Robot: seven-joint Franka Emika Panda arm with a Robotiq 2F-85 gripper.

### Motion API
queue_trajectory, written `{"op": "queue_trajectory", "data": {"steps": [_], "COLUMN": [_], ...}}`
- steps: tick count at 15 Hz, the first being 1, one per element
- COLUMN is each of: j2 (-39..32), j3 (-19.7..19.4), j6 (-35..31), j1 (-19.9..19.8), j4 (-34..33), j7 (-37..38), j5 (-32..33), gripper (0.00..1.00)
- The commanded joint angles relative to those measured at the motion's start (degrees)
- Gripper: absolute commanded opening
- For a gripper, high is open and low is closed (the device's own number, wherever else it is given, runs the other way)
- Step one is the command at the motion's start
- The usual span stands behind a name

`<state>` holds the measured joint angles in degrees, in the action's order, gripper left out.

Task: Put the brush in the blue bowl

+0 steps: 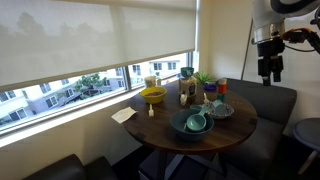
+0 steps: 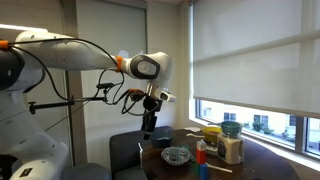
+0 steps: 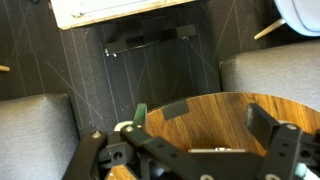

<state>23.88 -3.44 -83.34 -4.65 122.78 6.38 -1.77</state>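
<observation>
The gripper [image 1: 270, 75] hangs high and well apart from the blue bowl [image 1: 191, 124], off past the table's rim and above a grey bench cushion [image 1: 268, 102]. Its fingers point down. In the wrist view the two dark fingers [image 3: 282, 145] are spread wide and hold nothing. Below them lie the curved wooden edge of the round table [image 3: 215, 112] and grey cushions on either side.

The blue bowl sits on the table near the rim closest to the camera in an exterior view [image 1: 191, 124]. A lighter blue dish seems to rest inside it. Just beside the bowl, toward the bench, is a pale patterned plate [image 1: 221, 111]. Beyond the bowl, toward the window, a cluster of small bottles [image 1: 186, 96] stands with a green plant [image 1: 205, 80] behind them. A yellow bowl [image 1: 153, 96] sits farther from the blue bowl, on the window side. A white sheet of paper [image 1: 124, 115] lies past that, at the table's far rim.

I cannot pick out the brush with certainty. In an exterior view a pale thin stick [image 2: 216, 168] lies flat on the table just beside the blue bowl, on the side away from the gripper. It may be the brush's handle, but it is too small to tell. In that view a bottle [image 2: 200, 150] and a jar [image 2: 232, 148] stand near the bowl, between it and the window.

The bowl's top is open, and the crowded bottles and the plate are its closest neighbours.
</observation>
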Motion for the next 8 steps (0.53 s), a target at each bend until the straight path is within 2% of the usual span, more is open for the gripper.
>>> {"op": "queue_trajectory", "data": {"steps": [1, 2, 4, 8], "j2": [-1.8, -2.9, -5.1, -12.3], "j3": [2.0, 2.7, 5.0, 9.9], "j6": [-7.9, -11.1, -20.0, -38.4], "j1": [-0.4, 0.1, 0.6, 0.6], "j4": [0.1, -0.6, -1.6, -4.7], "j7": [10.1, 12.8, 17.2, 24.9], "j5": [-4.6, -6.9, -6.9, 0.6], "gripper": [1.0, 1.0, 1.0, 1.0]}}
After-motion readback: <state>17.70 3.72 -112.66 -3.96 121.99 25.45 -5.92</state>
